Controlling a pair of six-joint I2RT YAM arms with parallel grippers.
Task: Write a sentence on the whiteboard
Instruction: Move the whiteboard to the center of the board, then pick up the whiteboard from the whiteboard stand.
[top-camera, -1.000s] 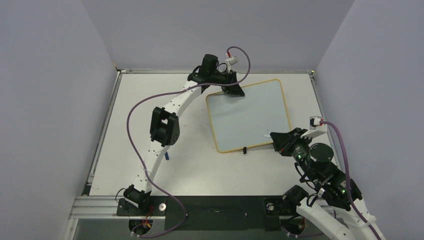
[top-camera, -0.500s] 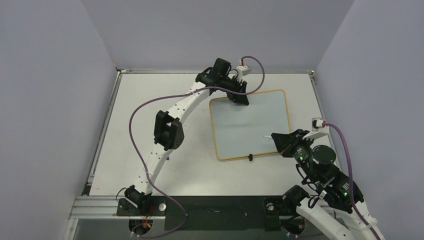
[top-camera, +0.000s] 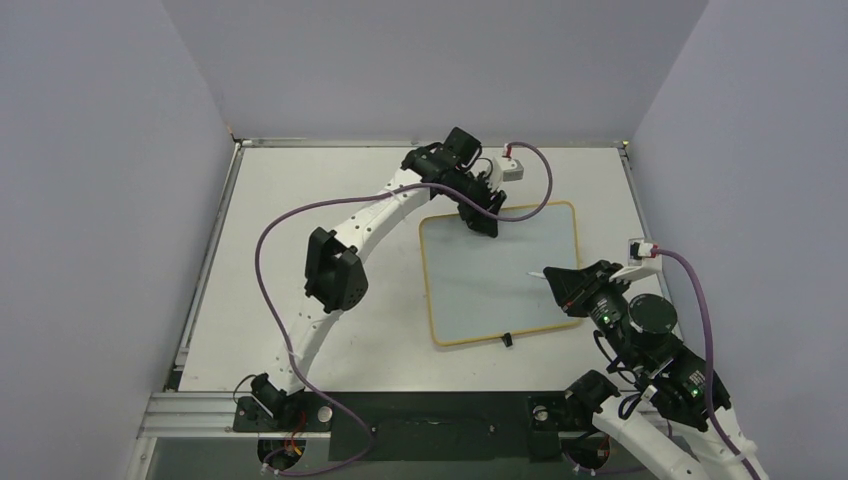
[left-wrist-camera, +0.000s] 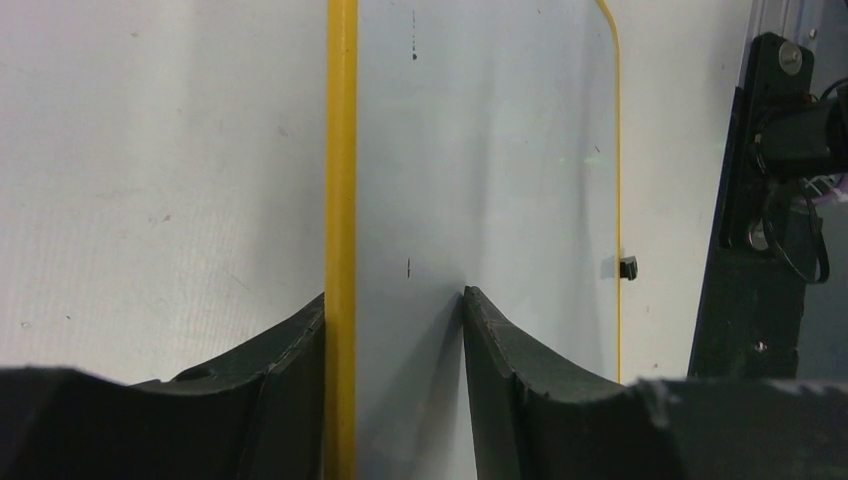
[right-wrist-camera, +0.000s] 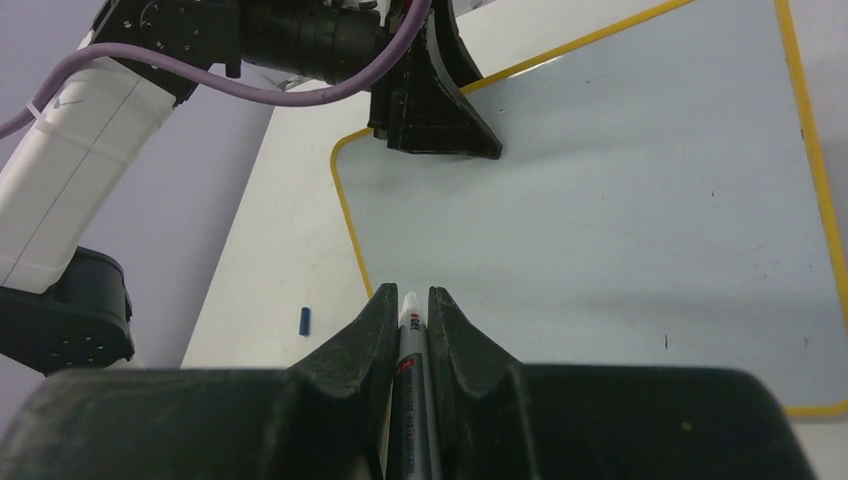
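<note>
Top external view: nearest, at the lower right, the right gripper (top-camera: 556, 280) is seen pressed shut on a marker (top-camera: 538, 274), and in the right wrist view the pen is pinched between both fingers (right-wrist-camera: 365, 335) with its tip pointing out past them. The tip is held over the board (top-camera: 490, 275), just inside its right edge; tip and surface do not touch. The board is held up by the left gripper over the right half of the table (top-camera: 230, 300), slightly askew to the table edges, with a black foot (top-camera: 507, 340) jutting from the near side of its yellow frame (top-camera: 470, 343). Only a narrow strip of table is left between the board's right edge and the table's right rim. To the left, a wider band of white surface lies between the frame and the left arm (top-camera: 365, 215), and a small blue cap (right-wrist-camera: 305, 320) is seen there. Farther off, the left gripper (top-camera: 483, 218) is set at the board's far edge near its left corner. Its fingers (left-wrist-camera: 290, 350) are spread astride the frame, one outside against the yellow edge, the other on the board face, with a strip of board between them. Beyond, a band of table runs to the rear rim, where the walls (top-camera: 430, 60) rise.
</note>
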